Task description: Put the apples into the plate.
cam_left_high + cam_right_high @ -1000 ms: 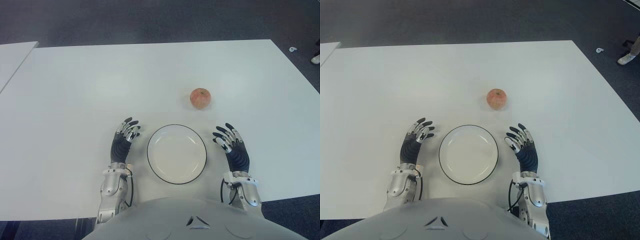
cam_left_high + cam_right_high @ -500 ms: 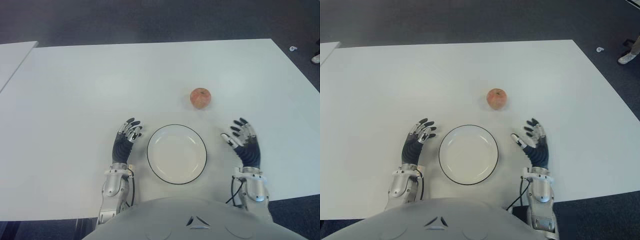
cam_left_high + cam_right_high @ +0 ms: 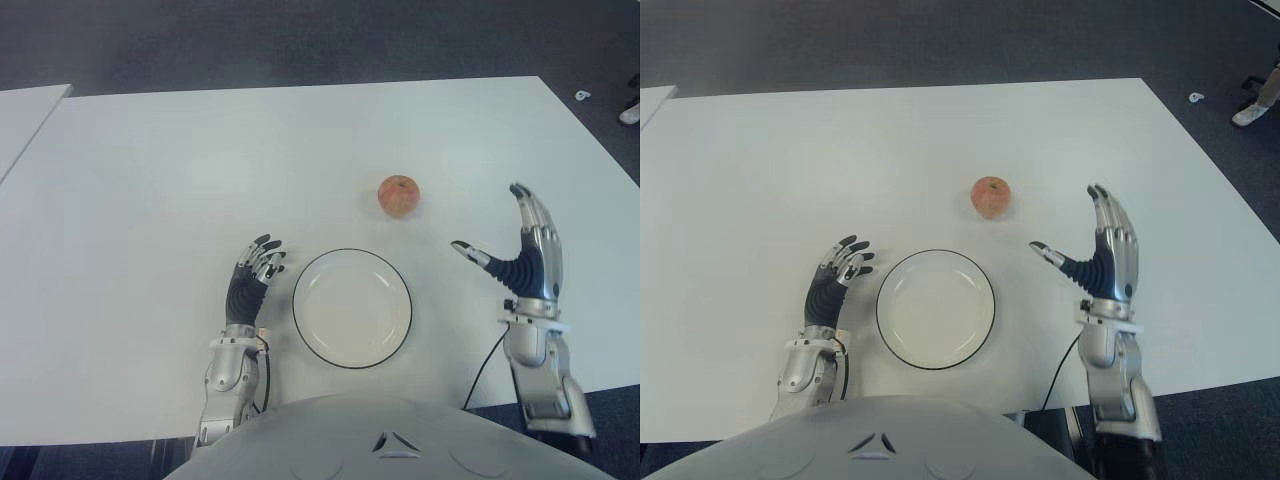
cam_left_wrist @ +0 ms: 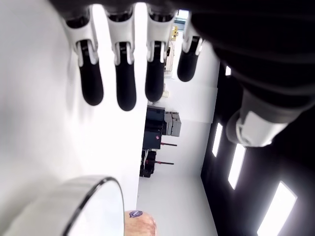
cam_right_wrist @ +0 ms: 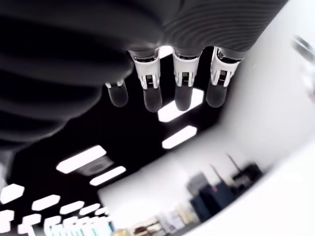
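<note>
White table [image 3: 150, 160] is filling most of the eye views, with dark carpet showing beyond its far edge and a second pale tabletop [image 3: 25, 115] cutting in at far left. One apple [image 3: 399, 195] is sitting on the bare table, a little beyond and to the right of the plate [image 3: 352, 308], clearly apart from its rim. Plate is sitting empty near the robot's torso, white with a thin dark rim. Right hand [image 3: 520, 250] is hovering raised to the right of the plate and nearer than the apple, fingers extended and spread, thumb pointing left toward the apple, gripping nothing. Left hand [image 3: 252, 275] is showing just left of the plate, fingers loosely extended, nothing in it; its wrist view is catching the plate rim and a bit of the apple. Progress: nothing is placed yet. Only one apple is showing. Grasp, carry and release all seem to be remaining, and the right hand looks to be the one setting up for the reach.
</note>
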Robot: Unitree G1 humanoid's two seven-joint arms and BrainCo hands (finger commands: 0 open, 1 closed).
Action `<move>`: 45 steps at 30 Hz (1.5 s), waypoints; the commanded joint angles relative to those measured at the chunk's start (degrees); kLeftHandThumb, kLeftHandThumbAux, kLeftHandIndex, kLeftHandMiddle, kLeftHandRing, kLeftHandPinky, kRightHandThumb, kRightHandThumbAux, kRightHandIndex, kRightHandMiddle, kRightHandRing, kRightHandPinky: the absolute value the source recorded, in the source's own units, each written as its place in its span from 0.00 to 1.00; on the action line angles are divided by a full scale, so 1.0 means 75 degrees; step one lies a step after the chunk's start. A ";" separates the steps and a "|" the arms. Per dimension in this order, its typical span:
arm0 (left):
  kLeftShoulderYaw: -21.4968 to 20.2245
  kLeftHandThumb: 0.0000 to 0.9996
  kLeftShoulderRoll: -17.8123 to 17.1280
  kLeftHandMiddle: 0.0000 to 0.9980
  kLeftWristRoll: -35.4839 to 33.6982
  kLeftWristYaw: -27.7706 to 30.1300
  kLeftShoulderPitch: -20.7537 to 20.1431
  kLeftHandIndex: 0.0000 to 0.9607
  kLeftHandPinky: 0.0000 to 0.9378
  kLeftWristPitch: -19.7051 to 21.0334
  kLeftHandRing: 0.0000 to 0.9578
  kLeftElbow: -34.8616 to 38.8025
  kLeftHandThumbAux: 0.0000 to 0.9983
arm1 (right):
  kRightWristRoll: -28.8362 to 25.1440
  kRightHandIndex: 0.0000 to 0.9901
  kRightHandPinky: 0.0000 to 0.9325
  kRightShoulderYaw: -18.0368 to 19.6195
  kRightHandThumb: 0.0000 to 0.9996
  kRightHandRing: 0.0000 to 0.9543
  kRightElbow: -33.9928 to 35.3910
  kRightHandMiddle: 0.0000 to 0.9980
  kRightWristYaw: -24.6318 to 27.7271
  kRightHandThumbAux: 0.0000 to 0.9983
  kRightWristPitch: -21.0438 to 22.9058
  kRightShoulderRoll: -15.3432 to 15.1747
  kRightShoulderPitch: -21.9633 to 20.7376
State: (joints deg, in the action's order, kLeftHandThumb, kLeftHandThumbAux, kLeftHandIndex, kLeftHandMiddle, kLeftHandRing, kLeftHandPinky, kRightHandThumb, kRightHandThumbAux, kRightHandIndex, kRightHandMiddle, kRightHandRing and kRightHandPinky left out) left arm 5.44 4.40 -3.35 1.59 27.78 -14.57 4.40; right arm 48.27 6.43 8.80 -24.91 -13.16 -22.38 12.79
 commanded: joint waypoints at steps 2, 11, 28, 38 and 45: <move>0.0114 0.34 0.0269 0.26 0.0095 -0.0197 -0.0225 0.21 0.38 -0.0130 0.33 -0.0363 0.55 | 0.1497 0.04 0.01 -0.0669 0.44 0.02 -0.0624 0.06 0.0203 0.39 0.0396 -0.0902 -0.1218; 0.0138 0.33 0.0276 0.26 0.0066 -0.0308 -0.0256 0.21 0.37 -0.0494 0.32 -0.0674 0.54 | 0.2087 0.00 0.00 -0.1485 0.39 0.00 -0.1755 0.01 0.0908 0.31 0.0810 -0.1576 -0.2737; 0.0117 0.37 0.0287 0.26 -0.0023 -0.0408 -0.0406 0.22 0.37 -0.0611 0.32 -0.0891 0.54 | 0.2342 0.00 0.00 -0.3015 0.31 0.00 -0.4059 0.00 0.1378 0.18 0.0960 -0.1637 -0.5342; 0.0243 0.38 0.0379 0.26 -0.0048 -0.0384 -0.0345 0.21 0.37 -0.0857 0.32 -0.0980 0.55 | 0.1647 0.00 0.00 -0.3785 0.30 0.00 -0.8328 0.00 0.1304 0.20 -0.0298 -0.1045 -0.7752; 0.0261 0.36 0.0370 0.26 0.0032 -0.0449 -0.0130 0.22 0.37 -0.1030 0.32 -0.0906 0.55 | 0.1294 0.00 0.00 -0.3916 0.32 0.00 -0.9713 0.00 0.0838 0.21 -0.0775 -0.0678 -0.7890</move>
State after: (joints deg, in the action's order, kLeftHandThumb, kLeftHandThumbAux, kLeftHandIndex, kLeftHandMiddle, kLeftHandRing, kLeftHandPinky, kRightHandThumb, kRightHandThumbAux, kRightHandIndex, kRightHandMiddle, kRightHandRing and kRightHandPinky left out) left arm 5.80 4.08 -3.39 -0.72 24.93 -21.40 -1.03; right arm 61.01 -21.02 -53.37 -16.90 -14.98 -30.43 -46.15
